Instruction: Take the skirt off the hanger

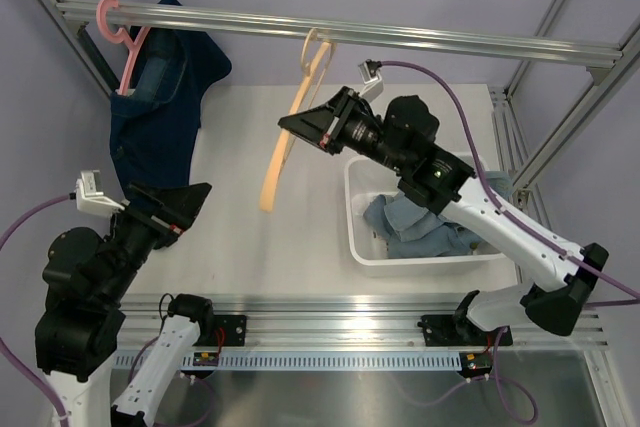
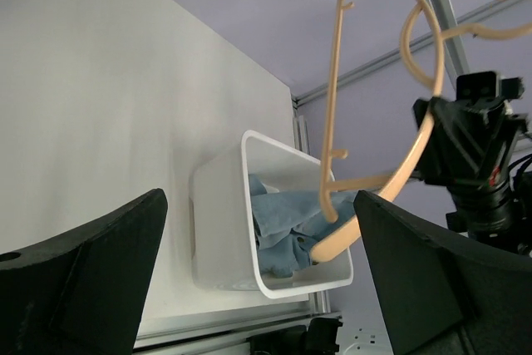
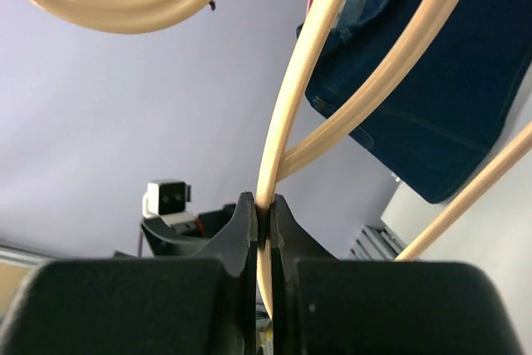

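Right gripper (image 3: 262,205): the jaws are clamped on one thin arm of the beige hanger (image 1: 275,172), which is pinched edge-on between the pads, probably so that it cannot swing or twist.
Beige hanger: it is seen bare, with nothing draped on its arms. It is tilted, its hook up by the rail (image 1: 400,39) and its lower end out over the table (image 1: 260,247). Whether the hook rests on the rail cannot be told.
Light blue skirt (image 1: 420,227): it lies crumpled inside the white bin (image 1: 352,217), just beside and below the held hanger and apart from it. It is judged to be the garment taken off, so the task looks done or nearly so.
Left gripper (image 1: 195,197): the jaws are spread wide with nothing between them. It is held raised at the table's left side, well apart from the hanger and aimed towards the bin, which is read as a free hand standing by.
Pink hanger (image 1: 128,52): it is hooked on the rail's left end, and a dark denim garment (image 1: 155,117) is carried on it, untouched by either arm.
Next move: only the release of the bare hanger is judged to be left, and a slow release is advised so that it is not flung.
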You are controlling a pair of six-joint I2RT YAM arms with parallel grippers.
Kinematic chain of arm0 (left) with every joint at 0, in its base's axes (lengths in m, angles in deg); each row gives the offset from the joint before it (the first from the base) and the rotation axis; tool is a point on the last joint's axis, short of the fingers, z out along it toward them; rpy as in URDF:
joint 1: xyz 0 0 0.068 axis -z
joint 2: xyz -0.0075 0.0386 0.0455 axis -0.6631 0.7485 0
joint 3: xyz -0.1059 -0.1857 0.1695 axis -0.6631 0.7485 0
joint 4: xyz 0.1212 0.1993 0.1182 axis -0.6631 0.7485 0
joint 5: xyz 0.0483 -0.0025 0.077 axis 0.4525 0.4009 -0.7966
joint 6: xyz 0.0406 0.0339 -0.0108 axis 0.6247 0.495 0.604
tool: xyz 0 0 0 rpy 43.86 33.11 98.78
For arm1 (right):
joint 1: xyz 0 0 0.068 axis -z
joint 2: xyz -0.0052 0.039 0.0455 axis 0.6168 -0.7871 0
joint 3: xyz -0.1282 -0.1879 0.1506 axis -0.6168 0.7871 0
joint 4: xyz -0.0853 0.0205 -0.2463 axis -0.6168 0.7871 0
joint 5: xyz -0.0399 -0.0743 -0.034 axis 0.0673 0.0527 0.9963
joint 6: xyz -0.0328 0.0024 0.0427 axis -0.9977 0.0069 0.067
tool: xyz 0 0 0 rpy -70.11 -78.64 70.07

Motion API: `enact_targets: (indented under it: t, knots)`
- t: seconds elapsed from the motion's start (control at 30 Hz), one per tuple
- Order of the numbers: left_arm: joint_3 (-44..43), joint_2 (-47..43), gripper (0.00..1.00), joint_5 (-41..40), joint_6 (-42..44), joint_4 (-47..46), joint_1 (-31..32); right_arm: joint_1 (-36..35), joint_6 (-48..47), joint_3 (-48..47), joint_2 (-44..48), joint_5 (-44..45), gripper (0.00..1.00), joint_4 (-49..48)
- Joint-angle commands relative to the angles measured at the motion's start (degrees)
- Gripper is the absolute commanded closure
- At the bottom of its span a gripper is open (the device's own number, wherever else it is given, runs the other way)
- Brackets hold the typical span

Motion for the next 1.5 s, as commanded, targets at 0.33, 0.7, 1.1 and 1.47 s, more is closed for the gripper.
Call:
enact_targets:
  t: [0.33, 0.7, 1.1, 1.47]
  knots:
    - [-1.2, 0.0, 0.01, -3.0, 4.2, -4.3, -0.2, 1.9, 7.8, -16.8, -17.2, 6.1, 1.00, -5.6]
    - [-2.5, -0.7, 0.01, -4.6, 6.8, -2.8, -0.1, 0.5, 6.6, -21.8, -21.4, 11.8, 1.00, -4.5]
    - [-3.8, -1.1, 0.01, -4.8, 6.9, -1.4, -0.1, -0.2, 11.2, -23.4, -22.8, 20.3, 1.00, -1.5]
    - [-3.3, -1.0, 0.01, -5.7, 6.7, 0.2, -0.1, -1.2, 13.7, -18.0, -22.5, 22.2, 1.00, -1.7]
